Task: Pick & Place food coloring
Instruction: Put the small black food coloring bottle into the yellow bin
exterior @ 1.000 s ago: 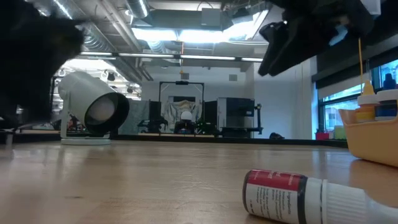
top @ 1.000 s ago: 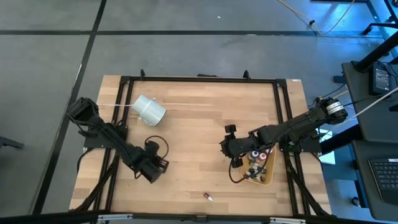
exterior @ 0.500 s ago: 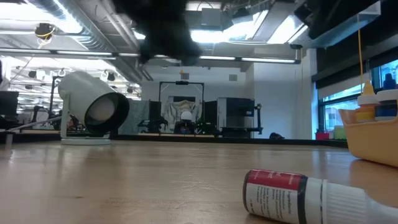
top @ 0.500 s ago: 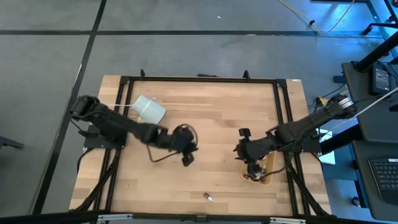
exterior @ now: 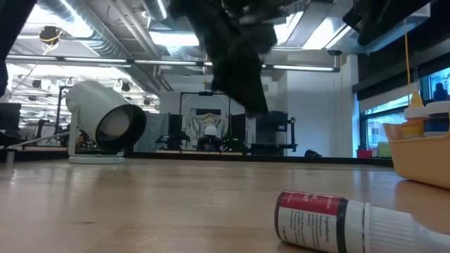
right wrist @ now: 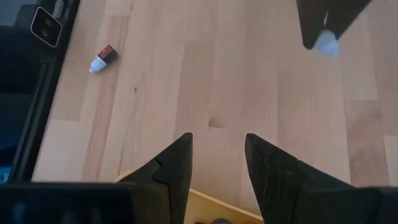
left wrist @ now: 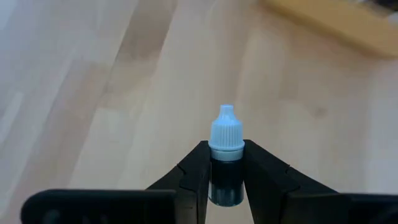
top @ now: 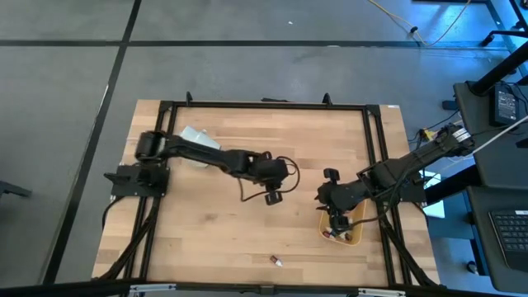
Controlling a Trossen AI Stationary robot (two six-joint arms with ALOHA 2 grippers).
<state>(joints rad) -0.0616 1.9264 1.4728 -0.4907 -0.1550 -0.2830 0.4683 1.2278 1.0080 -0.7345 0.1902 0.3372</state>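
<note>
My left gripper (top: 272,196) hangs over the table's middle, shut on a small dark food coloring bottle (left wrist: 225,177) with a pale cap (left wrist: 226,127). A red-labelled bottle (top: 276,261) lies on its side near the table's front edge, also in the low view (exterior: 330,221). The tan tray (top: 356,238) at the right holds more bottles (exterior: 422,116). My right gripper (right wrist: 217,158) stands open above the tray's left end, nothing between its fingers. My left gripper pinches the dark bottle's body (left wrist: 225,171), just below the cap, between its two fingers. The capped end sticks out past the fingertips. The fingers slant down from the table's left side, and the bottle is lifted clear of the table.
A white cup-like cylinder (exterior: 105,123) lies on its side at the table's far left, partly under my left arm in the high view. Black frame rails (top: 375,165) run along the table's edges. Bare wood lies between the two grippers.
My left gripper has swung from the near left of the table toward the middle and right, rising a little and rolling about its own axis. My right gripper has shifted a little toward the table's right, over the tray, then kept still.
</note>
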